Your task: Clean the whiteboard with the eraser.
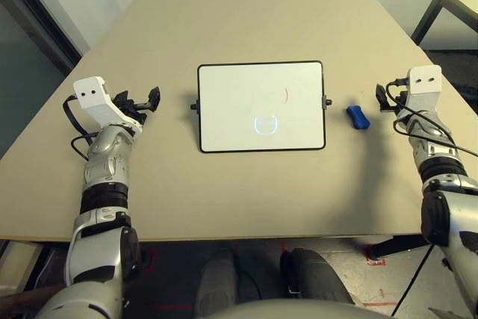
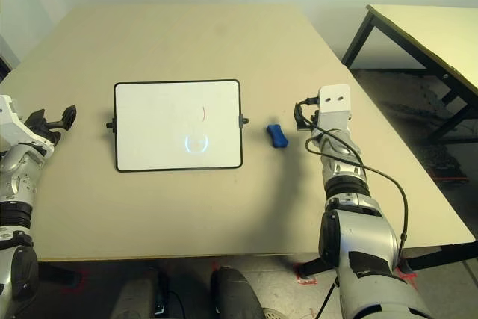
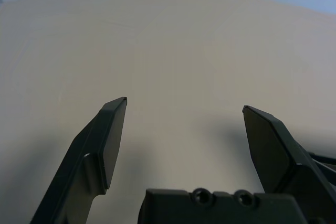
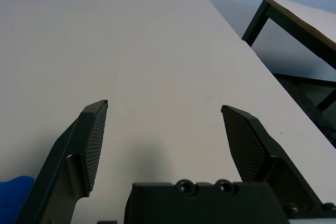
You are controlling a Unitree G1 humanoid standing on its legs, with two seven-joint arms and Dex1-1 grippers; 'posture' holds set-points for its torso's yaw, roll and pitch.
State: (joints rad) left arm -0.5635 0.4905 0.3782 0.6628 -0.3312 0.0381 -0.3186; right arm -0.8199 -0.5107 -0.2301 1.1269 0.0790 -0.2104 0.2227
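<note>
Our right gripper [image 4: 164, 109], jaws spread and empty, sits at three o'clock of the eraser [image 1: 358, 117], itself beside the whiteboard [image 1: 261, 107]; a sideways reach could nudge the eraser away.

- The room is bright, and soft light comes from above
- A round lamp glare shines on the whiteboard [image 1: 261, 107], low and near its middle
- The table [image 1: 246, 20] looks evenly lit, warm tan in the head views and paler in the right wrist view
- Soft grey shadows lie on the table under both arms and by the eraser [image 1: 358, 116]
- In the wrist views, faint shadows sit under the left gripper [image 3: 184, 111] and the right gripper [image 4: 164, 111]
- The fingers [image 3: 107, 135] close to the left wrist camera look sharp
- The far table edge looks hazy in both wrist views
</note>
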